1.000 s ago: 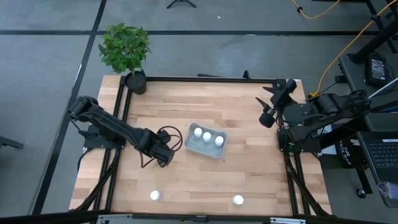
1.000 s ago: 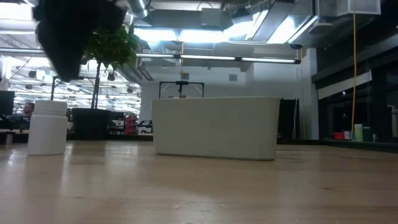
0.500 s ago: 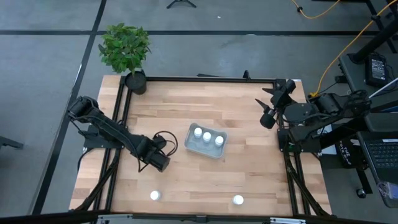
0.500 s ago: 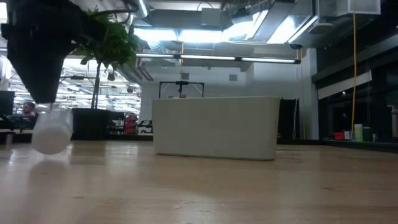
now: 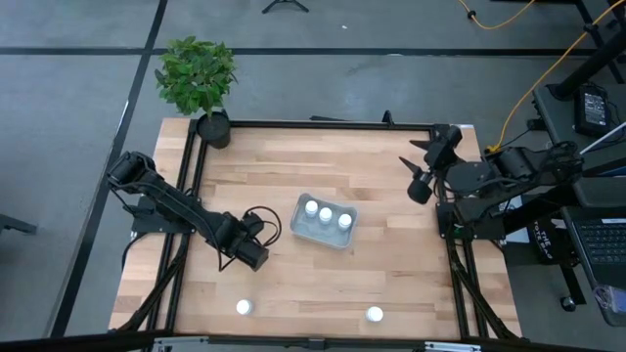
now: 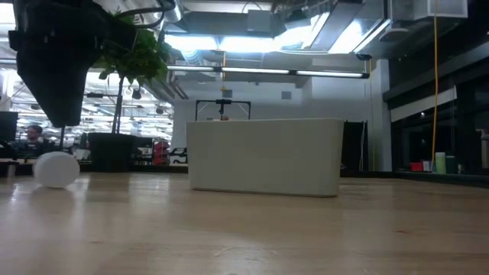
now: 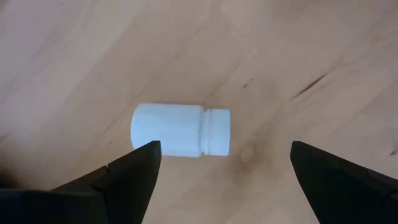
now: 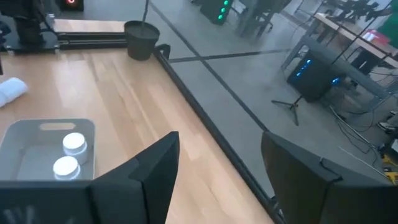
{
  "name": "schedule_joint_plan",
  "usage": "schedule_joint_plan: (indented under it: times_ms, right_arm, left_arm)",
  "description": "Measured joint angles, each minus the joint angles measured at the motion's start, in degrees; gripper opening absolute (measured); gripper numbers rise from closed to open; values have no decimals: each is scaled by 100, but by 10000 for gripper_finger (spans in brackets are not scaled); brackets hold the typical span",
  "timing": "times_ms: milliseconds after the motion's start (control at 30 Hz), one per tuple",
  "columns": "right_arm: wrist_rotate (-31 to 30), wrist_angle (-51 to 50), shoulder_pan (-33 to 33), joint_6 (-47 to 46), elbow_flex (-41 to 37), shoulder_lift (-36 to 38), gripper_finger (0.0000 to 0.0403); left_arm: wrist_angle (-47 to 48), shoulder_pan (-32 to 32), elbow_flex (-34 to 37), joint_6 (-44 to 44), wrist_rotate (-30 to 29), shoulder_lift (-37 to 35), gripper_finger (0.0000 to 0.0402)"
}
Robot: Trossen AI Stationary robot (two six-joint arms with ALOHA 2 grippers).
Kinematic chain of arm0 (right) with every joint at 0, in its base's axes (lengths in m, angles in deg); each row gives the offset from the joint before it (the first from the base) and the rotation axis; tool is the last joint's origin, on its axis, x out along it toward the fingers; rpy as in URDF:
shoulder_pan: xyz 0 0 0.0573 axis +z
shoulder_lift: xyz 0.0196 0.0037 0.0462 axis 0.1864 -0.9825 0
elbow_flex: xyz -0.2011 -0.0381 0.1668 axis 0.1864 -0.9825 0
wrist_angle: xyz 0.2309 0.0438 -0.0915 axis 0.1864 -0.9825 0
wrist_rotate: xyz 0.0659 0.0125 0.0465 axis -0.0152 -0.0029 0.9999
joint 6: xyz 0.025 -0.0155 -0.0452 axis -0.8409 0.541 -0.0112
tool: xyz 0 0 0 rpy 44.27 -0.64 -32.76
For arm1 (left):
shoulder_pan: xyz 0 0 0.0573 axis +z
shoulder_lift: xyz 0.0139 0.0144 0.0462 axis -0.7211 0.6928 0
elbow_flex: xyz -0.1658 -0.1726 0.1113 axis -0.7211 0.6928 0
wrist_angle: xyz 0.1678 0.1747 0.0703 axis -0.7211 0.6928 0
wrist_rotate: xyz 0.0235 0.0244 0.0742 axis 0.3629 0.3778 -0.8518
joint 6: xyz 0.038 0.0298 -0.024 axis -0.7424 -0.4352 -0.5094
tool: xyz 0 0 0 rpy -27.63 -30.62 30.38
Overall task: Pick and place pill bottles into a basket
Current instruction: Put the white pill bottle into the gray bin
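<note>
One white pill bottle (image 7: pixel 180 130) lies on its side on the wood, right under my left gripper (image 5: pixel 251 255). It also shows in the low view (image 6: pixel 56 169). My left gripper (image 7: pixel 224 163) is open, a finger tip on either side of the bottle and above it, touching nothing. The pale grey-blue basket (image 5: pixel 325 222) stands mid-table with three bottles upright in it. Two more bottles stand near the table's near edge (image 5: pixel 244 307) (image 5: pixel 375 314). My right gripper (image 5: pixel 422 165) waits open above the table's far right corner.
A black pot with a green plant (image 5: pixel 199 83) stands at the table's far left corner. A black frame rail (image 5: pixel 323 124) runs round the table. Bare wood lies between the basket and the near edge.
The bottle under my left gripper stood upright a second ago. It has tipped over and now lies on its side. My left gripper has gone a little toward the table's near left and down over it, staying open.
</note>
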Motion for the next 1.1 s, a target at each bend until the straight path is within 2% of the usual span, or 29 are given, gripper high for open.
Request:
schedule_joint_plan:
  times_ms: [167, 367, 633, 767, 900, 1100]
  right_arm:
    - [89, 4, 0, -18, 0, -83, 229]
    - [214, 6, 0, 11, 0, -227, 229]
    - [225, 4, 0, 161, 0, -401, 229]
    - [232, 4, 0, 336, 0, -425, 229]
    - [236, 0, 0, 509, 0, -429, 229]
    - [301, -18, 0, 755, 0, -427, 229]
  left_arm:
    - [48, 11, 0, 135, -102, -2, 350]
    - [307, 11, -2, 888, -372, -2, 350]
    - [901, 11, -4, 3037, -774, -2, 350]
    - [1135, 26, -11, 4066, -753, 103, 350]
    - [1055, 140, -13, 4322, -463, 542, 349]
    - [1236, 163, -353, 4481, -475, 957, 349]
